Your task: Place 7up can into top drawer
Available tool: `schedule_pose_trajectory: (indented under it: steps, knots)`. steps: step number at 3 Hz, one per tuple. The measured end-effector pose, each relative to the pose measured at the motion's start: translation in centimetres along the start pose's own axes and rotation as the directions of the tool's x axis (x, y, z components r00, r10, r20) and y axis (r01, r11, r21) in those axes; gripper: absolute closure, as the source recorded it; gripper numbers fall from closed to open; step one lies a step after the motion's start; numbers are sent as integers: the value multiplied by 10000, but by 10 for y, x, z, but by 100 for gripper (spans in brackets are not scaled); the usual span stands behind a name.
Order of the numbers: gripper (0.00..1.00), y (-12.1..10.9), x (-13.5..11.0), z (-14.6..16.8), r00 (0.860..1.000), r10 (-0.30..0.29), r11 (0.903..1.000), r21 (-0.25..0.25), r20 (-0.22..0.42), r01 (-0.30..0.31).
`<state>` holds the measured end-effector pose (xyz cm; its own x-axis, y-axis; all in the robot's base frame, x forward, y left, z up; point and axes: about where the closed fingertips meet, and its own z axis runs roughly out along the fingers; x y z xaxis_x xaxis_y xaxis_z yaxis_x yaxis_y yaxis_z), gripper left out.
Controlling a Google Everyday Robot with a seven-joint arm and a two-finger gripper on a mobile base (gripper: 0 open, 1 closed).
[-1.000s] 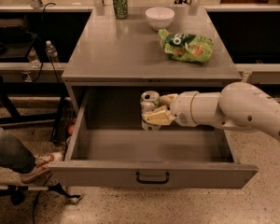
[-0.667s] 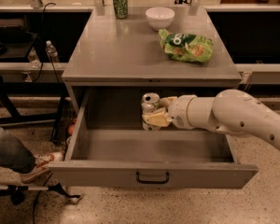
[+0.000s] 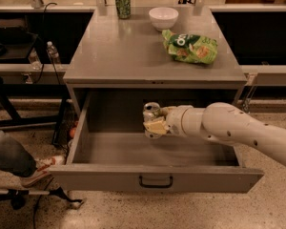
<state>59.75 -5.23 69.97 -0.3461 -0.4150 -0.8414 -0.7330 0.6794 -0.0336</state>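
The gripper (image 3: pixel 155 124) is pinching the 7up can (image 3: pixel 151 110), with its fingers pressed on the can's sides. The arm (image 3: pixel 229 125) reaches in from 3 o'clock. The can stands upright inside the open top drawer (image 3: pixel 109 149), near the middle and a bit toward the back wall at 12 o'clock. I cannot tell if the can's bottom touches the drawer floor. If it hangs in the air and the fingers let go, the can may drop, tip over and roll. If the gripper pulls back toward 3 o'clock before it opens wide, a finger may drag the can and knock it down. If the arm lifts up, it may bump the table top's (image 3: pixel 114 51) edge just above it. The dark green can (image 3: pixel 123 3) at 11 o'clock on the table top is the wrong one and should stay there.
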Motion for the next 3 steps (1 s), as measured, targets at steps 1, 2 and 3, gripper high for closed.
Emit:
schedule_pose_trajectory:
  steps: [1,2,3]
  knots:
    - [100,-6,12,20,9994,242,9991,346,242,-250]
    - [100,-11,15,29,9974,434,9965,688,572,-473]
    - [100,-12,16,37,9949,540,9955,737,855,-604]
